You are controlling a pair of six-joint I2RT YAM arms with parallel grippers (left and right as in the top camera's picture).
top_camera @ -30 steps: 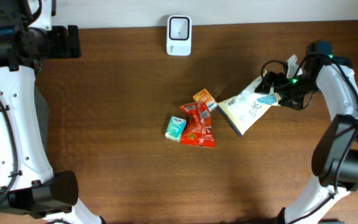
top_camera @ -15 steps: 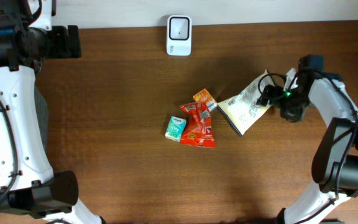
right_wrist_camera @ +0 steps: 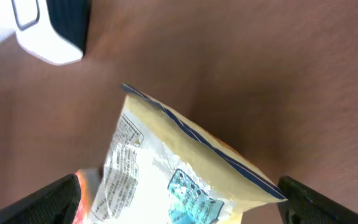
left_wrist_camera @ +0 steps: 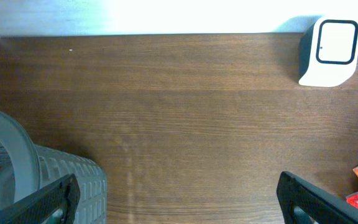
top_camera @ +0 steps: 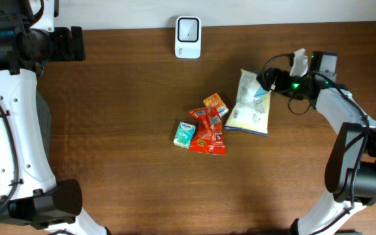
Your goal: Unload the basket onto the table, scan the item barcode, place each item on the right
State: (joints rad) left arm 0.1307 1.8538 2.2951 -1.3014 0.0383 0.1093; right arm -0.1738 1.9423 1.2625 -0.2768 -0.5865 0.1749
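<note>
scan not yet done | snack bag [top_camera: 249, 104] lies on desk [top_camera: 123, 98] beside red packets [top_camera: 207, 129], apart from scanner [top_camera: 188, 28] | right pincer [top_camera: 269, 79] spread wide at bag's top, no grip evident | left pincer [top_camera: 77, 44] open, idle | remaining: present barcode to scanner

Matt brown wood-grain table [top_camera: 109, 130], glossy crinkled foil pouch [top_camera: 250, 108], smooth white plastic scanner [top_camera: 188, 37]
</note>
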